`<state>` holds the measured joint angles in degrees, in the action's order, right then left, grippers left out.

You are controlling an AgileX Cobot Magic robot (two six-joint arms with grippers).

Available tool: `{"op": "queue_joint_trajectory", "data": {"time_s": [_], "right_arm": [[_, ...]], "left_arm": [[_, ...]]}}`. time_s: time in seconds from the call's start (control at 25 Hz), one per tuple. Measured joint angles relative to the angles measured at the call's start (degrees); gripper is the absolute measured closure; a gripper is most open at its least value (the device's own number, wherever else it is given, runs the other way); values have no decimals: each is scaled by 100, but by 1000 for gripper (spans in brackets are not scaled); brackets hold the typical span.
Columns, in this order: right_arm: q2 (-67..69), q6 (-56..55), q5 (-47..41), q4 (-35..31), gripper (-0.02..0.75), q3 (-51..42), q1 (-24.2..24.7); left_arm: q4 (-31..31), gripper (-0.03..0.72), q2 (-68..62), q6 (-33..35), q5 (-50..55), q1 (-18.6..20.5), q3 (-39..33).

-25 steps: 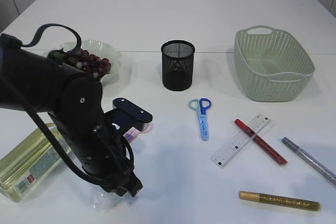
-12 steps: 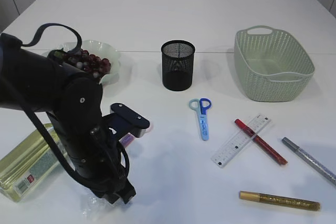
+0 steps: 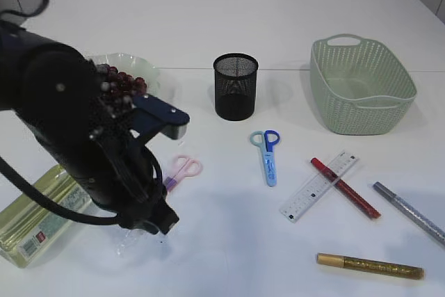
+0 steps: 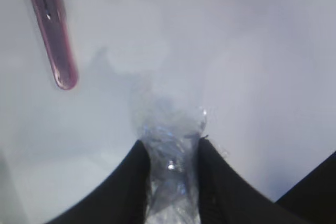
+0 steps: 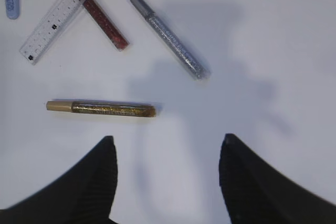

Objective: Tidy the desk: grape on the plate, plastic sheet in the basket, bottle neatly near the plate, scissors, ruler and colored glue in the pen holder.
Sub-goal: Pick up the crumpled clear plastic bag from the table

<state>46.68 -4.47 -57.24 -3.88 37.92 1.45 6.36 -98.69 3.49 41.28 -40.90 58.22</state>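
Observation:
My left gripper (image 4: 172, 142) is shut on the crumpled clear plastic sheet (image 4: 170, 124), low over the table's front left (image 3: 156, 224). The grapes (image 3: 119, 83) lie on the pale plate (image 3: 151, 78). A yellowish bottle (image 3: 35, 217) lies flat at the left edge. Blue scissors (image 3: 267, 152), a clear ruler (image 3: 318, 186) and red (image 3: 345, 187), silver (image 3: 409, 212) and gold (image 3: 370, 266) glue pens lie right of centre. My right gripper (image 5: 167, 142) hangs open above the gold pen (image 5: 100, 109), holding nothing. The black mesh pen holder (image 3: 235, 86) stands mid-table.
The green basket (image 3: 361, 85) stands at the back right. Pink scissors (image 3: 182, 170) with purple-covered blades lie just beyond the left gripper. The left arm hides part of the plate and the bottle.
The left jaws closed a little on the plastic sheet. The arm then rose, uncovering the pink scissors. The right gripper has not moved.

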Motion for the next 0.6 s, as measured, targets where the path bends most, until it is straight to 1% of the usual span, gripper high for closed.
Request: {"op": "queue_joint_trajectory", "data": {"time_s": [0.24,0.6], "right_arm": [[0,0,-4,0,253,0,0],[0,0,-26,-13,253,0,0]], "left_arm": [[504,485,775,0,-460,0,0],[1023,485,1624,0,-1057,0,0]]}}
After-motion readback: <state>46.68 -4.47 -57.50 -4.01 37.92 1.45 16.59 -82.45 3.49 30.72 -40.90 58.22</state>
